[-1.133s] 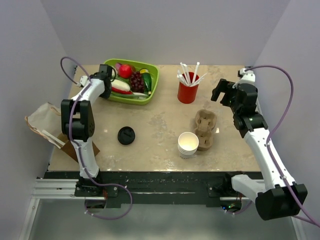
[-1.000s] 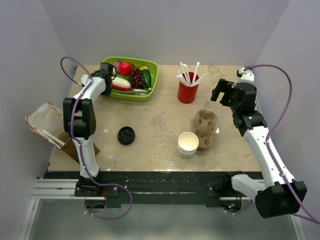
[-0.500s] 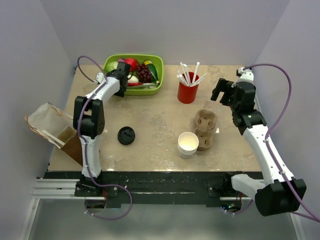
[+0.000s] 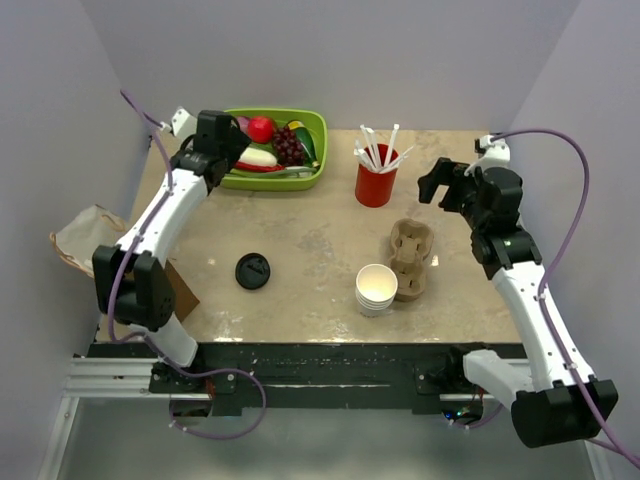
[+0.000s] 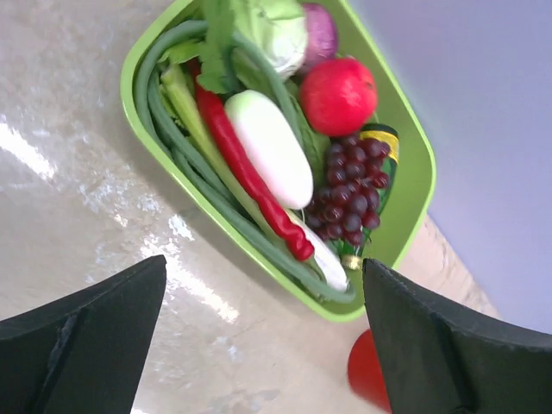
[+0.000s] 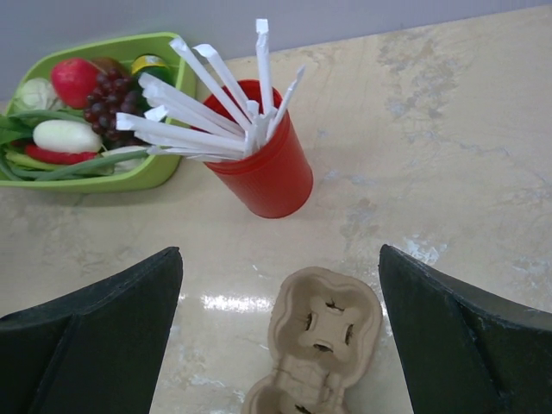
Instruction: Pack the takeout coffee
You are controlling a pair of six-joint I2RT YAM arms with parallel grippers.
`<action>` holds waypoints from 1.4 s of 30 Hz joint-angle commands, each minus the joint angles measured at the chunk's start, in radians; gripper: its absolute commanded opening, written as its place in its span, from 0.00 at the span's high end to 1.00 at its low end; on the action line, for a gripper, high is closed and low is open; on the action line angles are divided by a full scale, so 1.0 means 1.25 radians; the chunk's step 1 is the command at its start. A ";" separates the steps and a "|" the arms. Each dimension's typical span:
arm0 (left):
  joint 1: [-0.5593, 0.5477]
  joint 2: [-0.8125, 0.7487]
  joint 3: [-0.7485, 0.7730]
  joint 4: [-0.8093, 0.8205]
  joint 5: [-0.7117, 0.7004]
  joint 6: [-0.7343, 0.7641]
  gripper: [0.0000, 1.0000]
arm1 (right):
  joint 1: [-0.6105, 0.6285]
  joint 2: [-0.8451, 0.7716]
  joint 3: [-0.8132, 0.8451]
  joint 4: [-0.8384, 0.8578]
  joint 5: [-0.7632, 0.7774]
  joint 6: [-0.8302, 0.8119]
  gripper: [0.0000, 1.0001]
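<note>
Left gripper (image 5: 263, 269): opened wide, with nothing held between the fingers; positioned over the green tray (image 4: 318, 152), well to the left of and behind the cardboard carrier (image 4: 410, 255).
Right gripper (image 6: 280, 253): spread wide, nothing gripped; raised above the table (image 4: 310, 240), just behind and to the right of the cardboard carrier.
Takeout coffee: its place cannot be told; it is not made out in any view.
Stack of lidless white cups (image 4: 376, 287): stood just beside the carrier's front left corner.
Loose black lid (image 4: 252, 270): laid flat, well to the left of the carrier.
Red cup (image 4: 375, 186): filled with white sticks, placed near the carrier, behind it.
</note>
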 commanded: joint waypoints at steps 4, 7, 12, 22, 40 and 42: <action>-0.009 -0.127 -0.094 0.002 0.130 0.311 0.00 | 0.010 -0.018 -0.001 0.086 -0.252 -0.036 0.02; -0.029 -0.180 -0.170 0.001 0.148 0.327 0.00 | 0.068 0.050 0.048 0.017 -0.265 -0.056 0.02; -0.046 -0.278 -0.320 0.019 0.199 0.331 0.00 | 0.236 0.118 0.093 -0.053 -0.099 -0.094 0.02; -0.061 -0.401 -0.553 0.072 0.296 0.347 0.00 | 0.309 0.095 0.114 -0.446 -0.081 0.013 0.15; -0.063 -0.388 -0.547 0.078 0.302 0.358 0.00 | 0.309 0.097 0.050 -0.570 -0.151 0.008 0.63; -0.063 -0.387 -0.551 0.080 0.301 0.357 0.00 | 0.309 0.105 0.051 -0.580 -0.154 -0.002 0.72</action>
